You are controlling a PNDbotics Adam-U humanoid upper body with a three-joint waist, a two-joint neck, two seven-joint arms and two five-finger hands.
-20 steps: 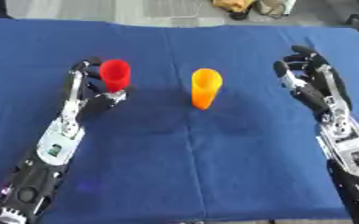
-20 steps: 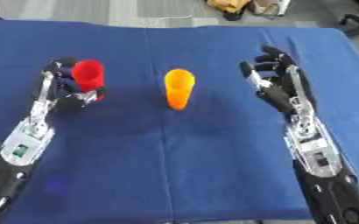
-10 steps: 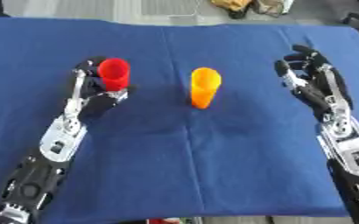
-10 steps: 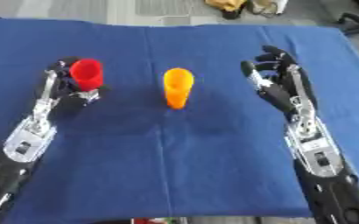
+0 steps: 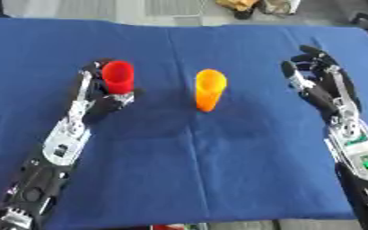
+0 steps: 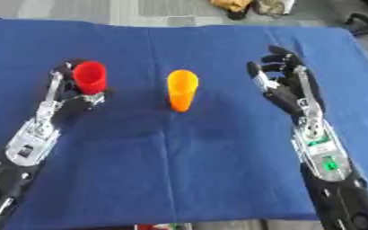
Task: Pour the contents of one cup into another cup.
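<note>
Blue cloth (image 5: 187,152) over the whole table, both cups on it. Red cup (image 5: 118,77) left of centre, upright, long axis vertical, mouth up toward the camera. Orange cup (image 5: 210,90) near centre, also upright, mouth up, narrowing toward the base. Well apart from each other, red one sitting slightly farther back. Contents of either cup not visible.

Left hand (image 5: 101,96) wrapped around the lower part of the red cup, fingers curled round it from the left and behind, thumb side at the right near the base. Cup base hidden by the hand, so cannot tell whether standing on the cloth or lifted just off it. Left forearm running straight from the lower left corner up to the cup, silver joint plates facing up.

Right hand (image 6: 285,83) off to the right, well apart from the orange cup, touching nothing. Fingers spread and loosely extended, tips pointing left, thumb sticking out to the left toward the orange cup. Palm roughly facing left. Right forearm coming in from the lower right corner, green spot on the silver wrist section.

Blurred clutter past the far edge of the table, not identifiable.
</note>
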